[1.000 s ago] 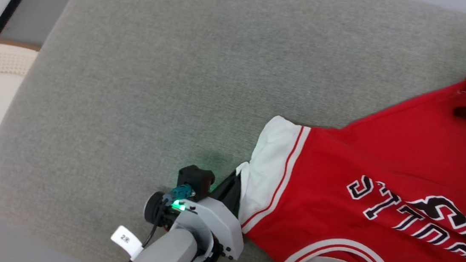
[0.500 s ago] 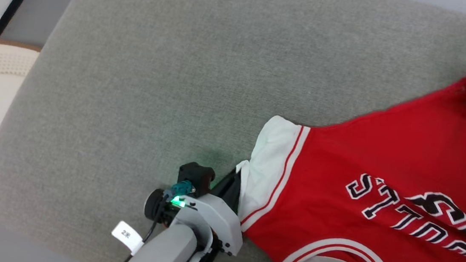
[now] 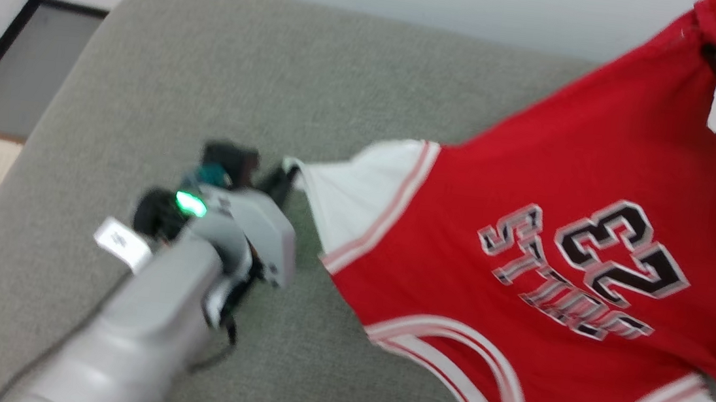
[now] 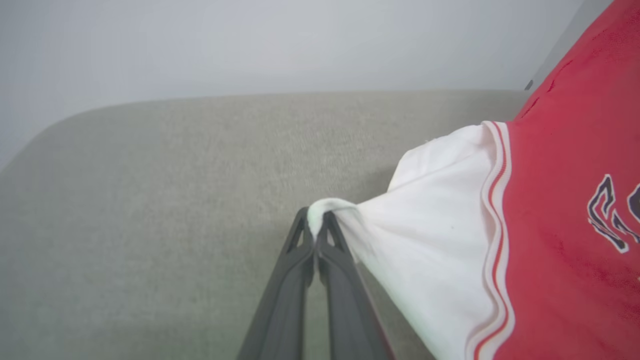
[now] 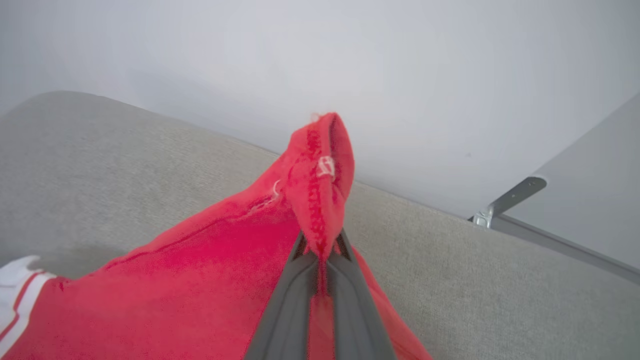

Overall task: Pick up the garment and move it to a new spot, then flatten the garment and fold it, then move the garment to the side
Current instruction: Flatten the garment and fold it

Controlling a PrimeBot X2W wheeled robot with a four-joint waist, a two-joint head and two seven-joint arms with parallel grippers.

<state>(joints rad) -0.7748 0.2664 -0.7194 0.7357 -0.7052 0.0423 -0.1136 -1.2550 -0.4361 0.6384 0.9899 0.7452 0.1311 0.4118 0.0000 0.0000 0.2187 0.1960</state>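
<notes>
Head view, red garment [image 3: 563, 181] held taut over the grey table top between both arms, left wrist view, left tool [image 4: 316, 225] pinched closed on its white panel's corner, right wrist view, right tool [image 5: 320, 247] clamped on a bunched red corner.

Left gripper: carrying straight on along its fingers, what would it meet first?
Past the white corner of the jersey that the left gripper pinches, probably the grey table top; depth is unclear, so it might skim above it.
</notes>
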